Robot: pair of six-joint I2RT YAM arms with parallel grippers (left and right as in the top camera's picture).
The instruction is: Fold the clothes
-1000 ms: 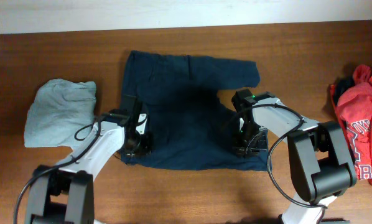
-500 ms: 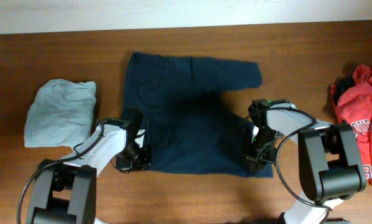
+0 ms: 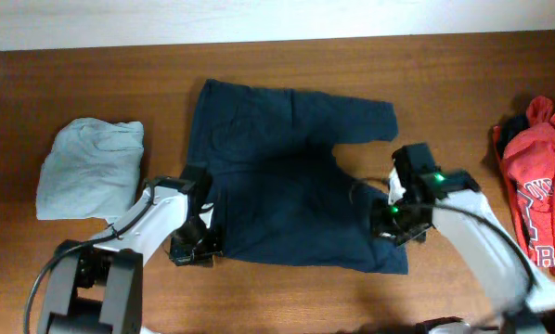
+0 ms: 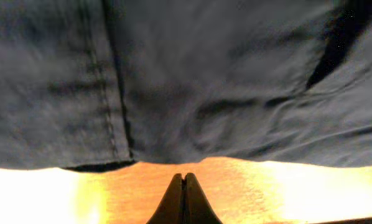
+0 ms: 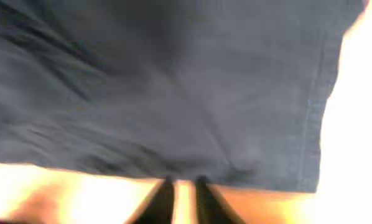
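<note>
Navy shorts (image 3: 287,176) lay spread flat on the bench (image 3: 463,83), unfolded | grey bundle (image 3: 87,167) left of shorts looked done | red pile (image 3: 537,176) right of shorts waiting | left pincer (image 4: 184,177) clenched, empty, at shorts' near hem | right pincer (image 5: 183,183) slightly parted, blurry

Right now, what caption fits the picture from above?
The left pincer and right pincer at the near hem of dark blue shorts on a wooden table, grey cloth and red clothes aside.

Glossy reddish-brown wooden table (image 3: 463,83), grain running lengthwise. Pale strip (image 3: 259,17) along far edge, possibly wall.
</note>
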